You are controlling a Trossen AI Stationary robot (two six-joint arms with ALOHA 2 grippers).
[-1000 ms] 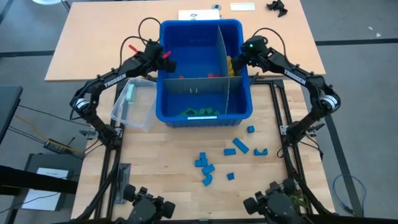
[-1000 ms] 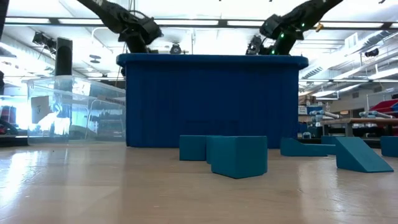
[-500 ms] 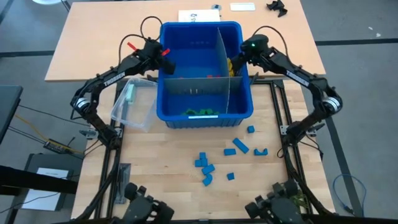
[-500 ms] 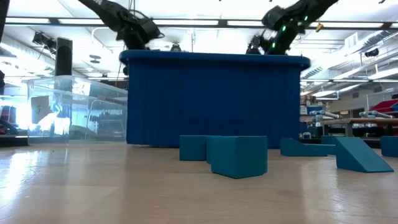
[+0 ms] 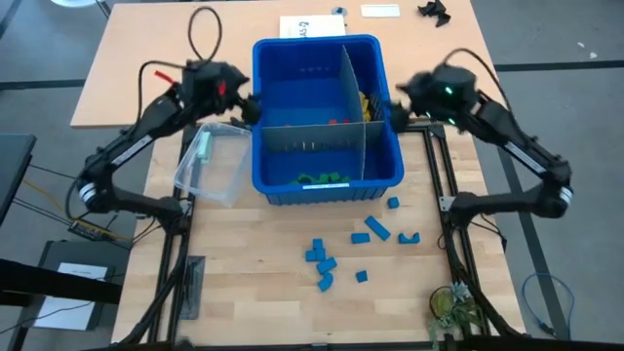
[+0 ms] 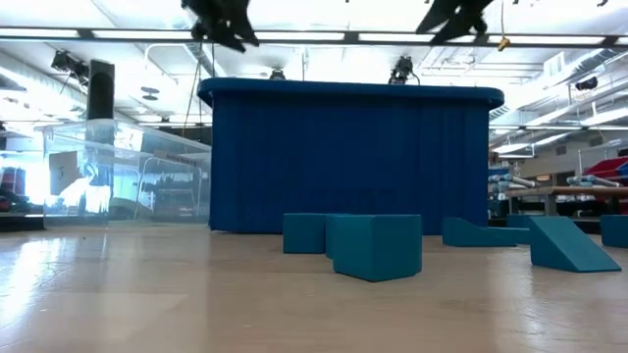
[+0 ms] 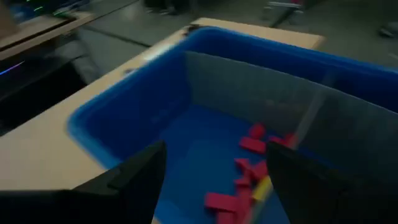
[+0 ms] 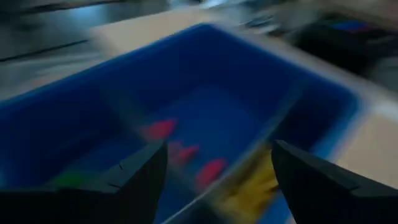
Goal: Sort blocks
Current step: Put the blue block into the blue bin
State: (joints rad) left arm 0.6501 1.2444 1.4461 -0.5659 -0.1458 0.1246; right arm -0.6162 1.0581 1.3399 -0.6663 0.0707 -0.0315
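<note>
Arms (image 5: 146, 132) flank bin (image 5: 327, 175), fingers (image 7: 134, 180) seemingly spread.

- Bin (image 5: 327, 180) sits mid-table, tub (image 5: 211, 164) touching its left side.
- Loose blocks (image 5: 366, 234) lie scattered near of the bin, toward the right.

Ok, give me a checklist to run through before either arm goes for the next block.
1. Left hand open, nothing in it: ok.
2. Right hand open, nothing in it: ok.
3. Both hands raised, beside the blue bin's rim: ok.
4. Blue blocks lie loose on the table in front of the bin: ok.
5. Red blocks already in the bin: ok.
6. Clear tub empty: cannot tell.
</note>
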